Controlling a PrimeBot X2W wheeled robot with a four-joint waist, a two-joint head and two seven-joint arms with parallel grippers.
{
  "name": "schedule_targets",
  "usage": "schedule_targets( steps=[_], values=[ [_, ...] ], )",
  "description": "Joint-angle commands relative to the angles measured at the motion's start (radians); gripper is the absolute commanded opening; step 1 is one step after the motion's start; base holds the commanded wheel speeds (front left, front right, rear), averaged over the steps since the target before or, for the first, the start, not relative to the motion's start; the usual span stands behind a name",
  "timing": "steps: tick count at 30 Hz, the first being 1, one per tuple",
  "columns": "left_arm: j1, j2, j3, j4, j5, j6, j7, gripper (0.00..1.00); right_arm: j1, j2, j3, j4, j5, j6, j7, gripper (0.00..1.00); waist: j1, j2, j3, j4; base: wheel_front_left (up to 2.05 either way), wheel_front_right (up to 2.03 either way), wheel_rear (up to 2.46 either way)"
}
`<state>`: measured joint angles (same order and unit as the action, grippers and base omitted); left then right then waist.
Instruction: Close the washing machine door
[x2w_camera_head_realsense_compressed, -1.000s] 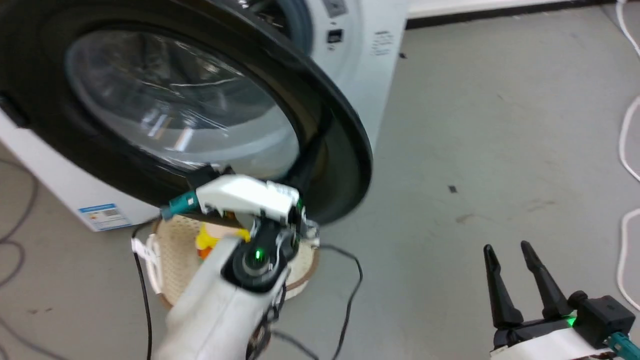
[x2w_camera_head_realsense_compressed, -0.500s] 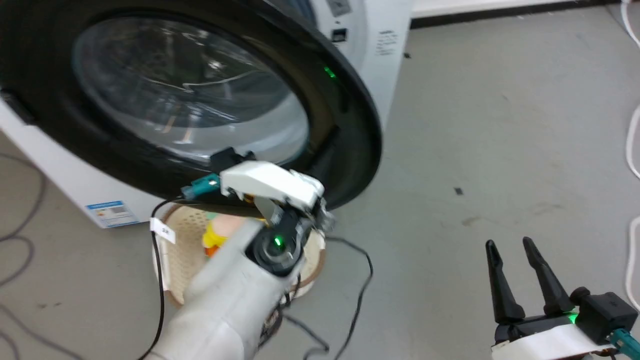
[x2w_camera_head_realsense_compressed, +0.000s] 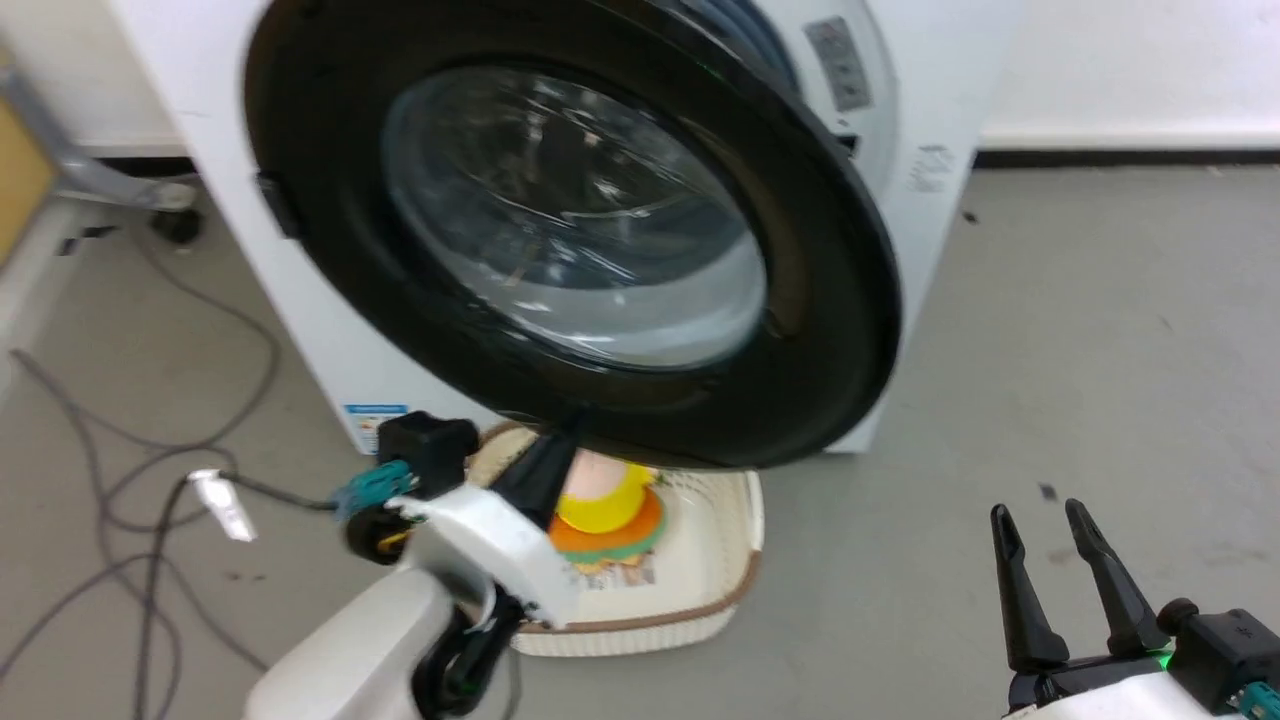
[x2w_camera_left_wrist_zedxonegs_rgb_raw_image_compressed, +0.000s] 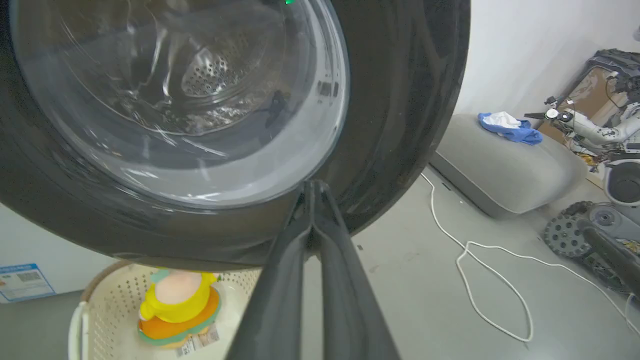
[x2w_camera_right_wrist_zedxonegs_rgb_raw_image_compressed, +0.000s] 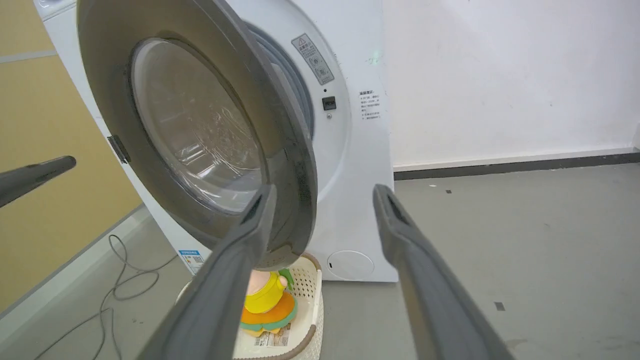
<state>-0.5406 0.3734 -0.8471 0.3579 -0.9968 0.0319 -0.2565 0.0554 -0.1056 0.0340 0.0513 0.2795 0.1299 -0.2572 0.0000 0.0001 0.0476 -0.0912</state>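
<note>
While the washing machine door (x2w_camera_head_realsense_compressed: 575, 230) hangs partly open off the front of the washing machine (x2w_camera_head_realsense_compressed: 930, 100), the left gripper (x2w_camera_left_wrist_zedxonegs_rgb_raw_image_compressed: 312, 187) has its fingers pressed together, tips against the door's lower black rim. The right gripper (x2w_camera_head_realsense_compressed: 1038, 510) sits low and well apart, fingers spread, empty.

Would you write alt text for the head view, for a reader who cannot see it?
The washing machine door, black-rimmed with a bulging glass window, stands partly open from the washing machine, with the shut left hand at its lower rim. Below it a white basket holds a yellow and orange toy; the right hand hovers open at lower right.
</note>
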Motion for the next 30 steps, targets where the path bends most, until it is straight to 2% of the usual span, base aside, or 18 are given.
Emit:
schedule_targets(
  steps=[1,5,10,14,18,19,20,21,26,30],
  values=[
    [0.032,0.018,0.026,-0.031,0.054,0.024,-0.005,0.00,0.014,-0.005,0.001,-0.006,-0.005,0.001,-0.005,1.00,0.0000,-0.0001,-0.034,0.043,0.00,0.00,0.00],
    [0.161,0.049,0.171,-0.178,0.225,0.122,-0.005,0.00,0.027,-0.008,0.004,-0.007,-0.006,0.001,-0.005,1.00,0.0000,-0.0001,-0.053,0.081,0.00,0.00,0.00],
    [0.332,0.035,0.350,-0.316,0.366,0.190,-0.005,0.00,0.028,-0.010,0.015,-0.008,-0.006,0.001,-0.005,1.00,0.0000,-0.0001,-0.066,0.107,0.00,0.00,0.00],
    [0.460,-0.013,0.455,-0.376,0.428,0.201,-0.005,0.00,0.031,-0.012,0.016,-0.007,-0.004,0.001,-0.005,1.00,0.0000,-0.0001,-0.074,0.120,0.00,0.00,0.00],
    [0.548,-0.048,0.505,-0.386,0.500,0.185,-0.005,0.00,0.036,-0.013,0.020,-0.007,-0.003,0.001,-0.005,1.00,0.0000,-0.0001,-0.079,0.129,0.00,0.00,0.00],
    [0.563,-0.049,0.506,-0.382,0.529,0.181,-0.005,0.41,0.037,-0.013,0.021,-0.007,-0.003,0.001,-0.005,1.00,0.0000,-0.0001,-0.080,0.131,0.00,0.00,0.00],
    [0.575,-0.052,0.505,-0.377,0.555,0.177,-0.005,0.96,0.039,-0.013,0.022,-0.006,-0.002,0.001,-0.005,1.00,0.0000,-0.0001,-0.081,0.132,0.00,0.00,0.00],
    [0.585,-0.060,0.505,-0.374,0.574,0.173,-0.005,1.00,0.040,-0.014,0.022,-0.004,-0.001,0.001,-0.005,1.00,0.0000,-0.0001,-0.081,0.134,0.00,0.00,0.00],
    [0.626,-0.090,0.514,-0.365,0.646,0.167,-0.005,1.00,0.046,-0.014,0.020,0.000,0.001,0.001,-0.005,1.00,0.0000,-0.0001,-0.080,0.143,0.00,0.00,0.00],
    [0.636,-0.108,0.522,-0.366,0.681,0.145,-0.005,1.00,0.049,-0.017,0.017,-0.011,0.002,0.001,-0.005,1.00,0.0000,-0.0001,-0.072,0.165,0.00,0.00,0.00]
  ],
)
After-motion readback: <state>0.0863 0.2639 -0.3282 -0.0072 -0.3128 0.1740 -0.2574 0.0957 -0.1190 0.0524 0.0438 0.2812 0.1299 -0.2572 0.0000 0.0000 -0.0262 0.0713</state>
